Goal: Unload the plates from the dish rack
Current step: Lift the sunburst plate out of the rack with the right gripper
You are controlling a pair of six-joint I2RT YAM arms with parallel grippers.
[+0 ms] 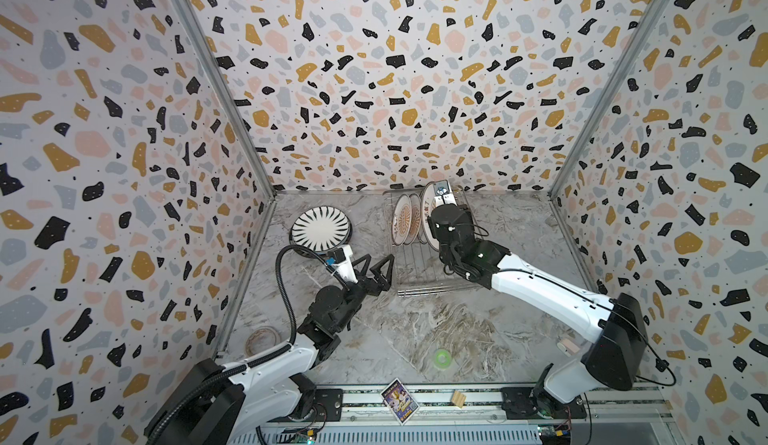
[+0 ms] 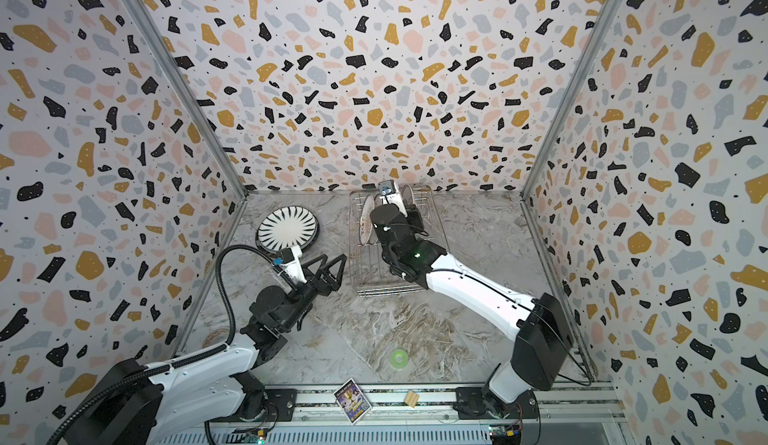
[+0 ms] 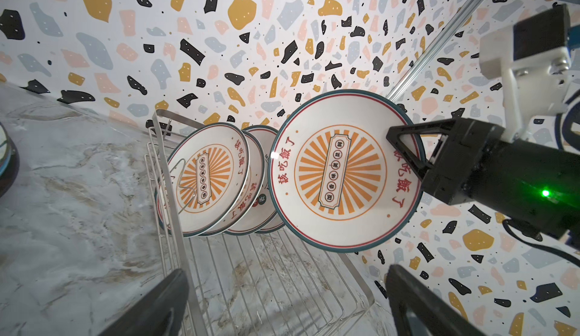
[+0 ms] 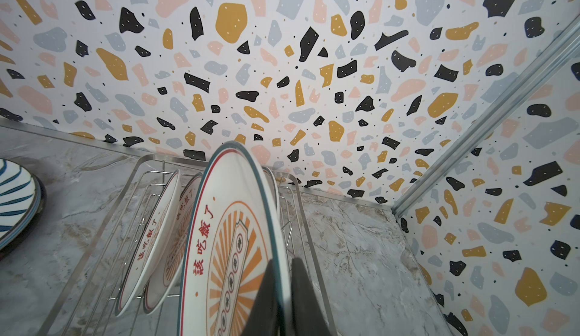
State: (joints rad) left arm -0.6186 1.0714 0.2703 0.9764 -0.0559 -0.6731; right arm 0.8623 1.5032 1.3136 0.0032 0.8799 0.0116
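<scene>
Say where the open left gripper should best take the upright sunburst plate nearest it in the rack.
Probably the upper rim of the plate, from above, jaws straddling the thin edge: it stands on edge, tilted, another plate close behind, its bottom down among the dish rack wires.

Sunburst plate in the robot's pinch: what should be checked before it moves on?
1. Right gripper shut on the sunburst plate rim: ok.
2. Plate clear of the dish rack: ok.
3. Other plates standing in the rack: ok.
4. Left gripper open, empty, beside the rack: ok.
5. Striped plate flat on another plate, top bare: ok.
</scene>
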